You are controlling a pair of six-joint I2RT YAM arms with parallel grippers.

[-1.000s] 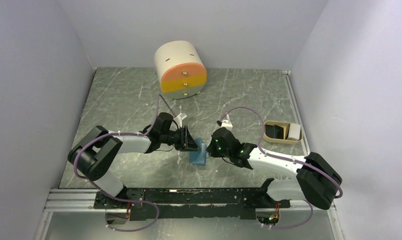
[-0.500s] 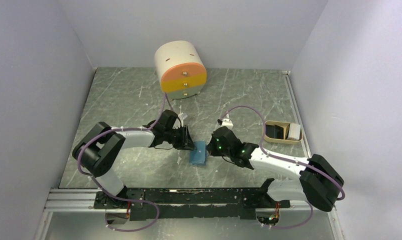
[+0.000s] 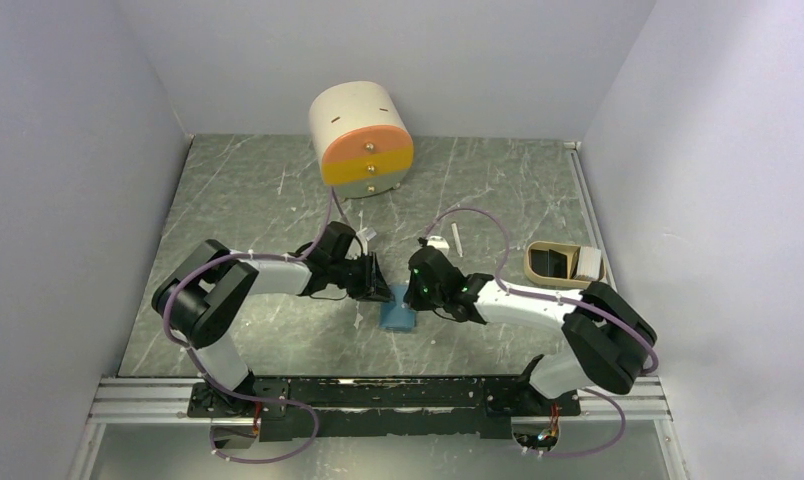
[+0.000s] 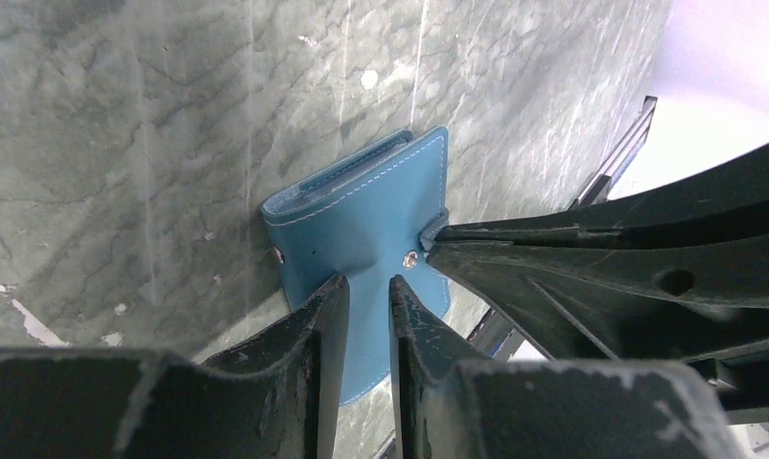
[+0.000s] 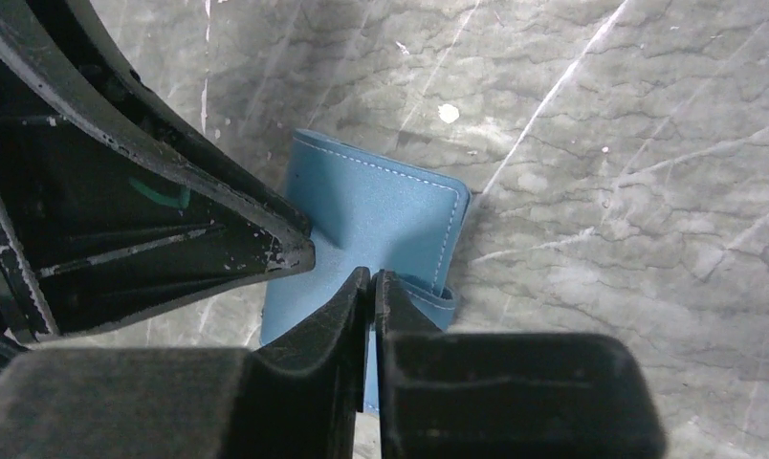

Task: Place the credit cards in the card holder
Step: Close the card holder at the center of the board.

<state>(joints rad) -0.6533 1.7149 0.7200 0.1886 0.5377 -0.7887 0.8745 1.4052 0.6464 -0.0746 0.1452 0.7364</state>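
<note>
**Opening stage: card holder [image 5: 385, 206] shut, no credit cards [image 3: 549, 262] loaded**

Closest to the arm bases, about midway along the near edge of the green marbled worktop [image 3: 248, 200]: the teal-blue card holder, folded shut and lying flat.

Left gripper [image 4: 363, 282] on its left side. Fingers drawn in to a narrow slit, no blue cover pinched up between them, so not clamped on the card holder.

Right gripper [image 5: 372, 275] meeting it from the right. Fingers pressed together, tips down on the cover just beside the snap strap [image 5: 428, 295]. Impossible to tell whether holding any leather. Tips of the two grippers almost touching above the card holder.

Farther off, by the right edge: a beige tray [image 3: 563, 283]. Dark flat credit cards inside, well apart from the card holder, no gripper near them.

At the far edge, toward the middle: a cream drum-shaped drawer unit [image 3: 362, 135] with an orange front, apparently no part of this job.

Judged step: getting the card holder open, an early stage of the task, with no card lifted yet.

Next move, as a guess:
- Pin one cover down.
- Peel the other cover up and over to bare the slot pockets, without dragging the whole card holder across the worktop.
- Free one gripper and reach toward the tray for a card.

Possible trouble: thin cover slipping out of too shallow a pinch.
</note>
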